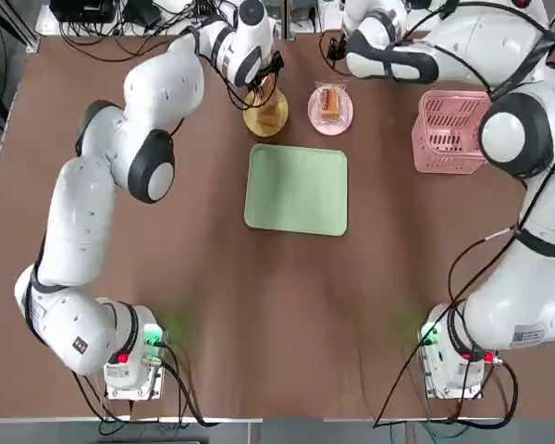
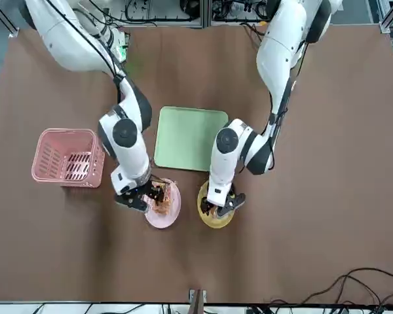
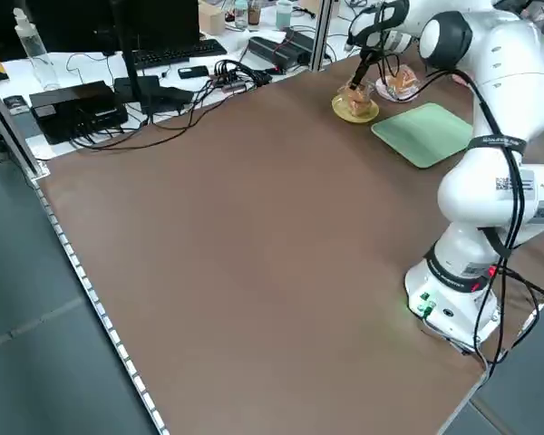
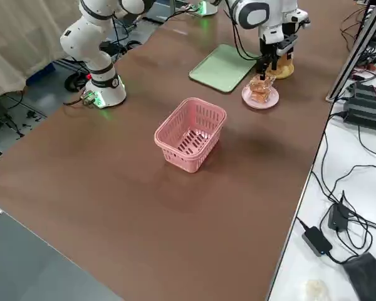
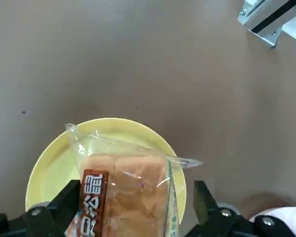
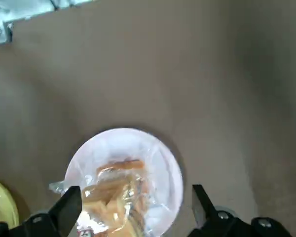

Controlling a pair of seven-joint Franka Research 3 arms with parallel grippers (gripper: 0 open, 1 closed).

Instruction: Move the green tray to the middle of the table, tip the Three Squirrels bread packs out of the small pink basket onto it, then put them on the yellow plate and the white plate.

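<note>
Even, bright overhead light leaves soft, faint shadows on the brown desk (image 1: pixel 213 305). The right wrist view is hazy; the bread wrapper (image 5: pixel 126 163) glints.

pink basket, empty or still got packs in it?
Empty. The small pink basket stands upright with only bare lattice showing inside; bread packs lie on the plates.

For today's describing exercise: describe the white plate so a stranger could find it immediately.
Start at the green tray in the table's middle. Two small round plates sit just beyond its far edge. The white plate is the one nearer the pink basket; its neighbour is yellow.
</note>
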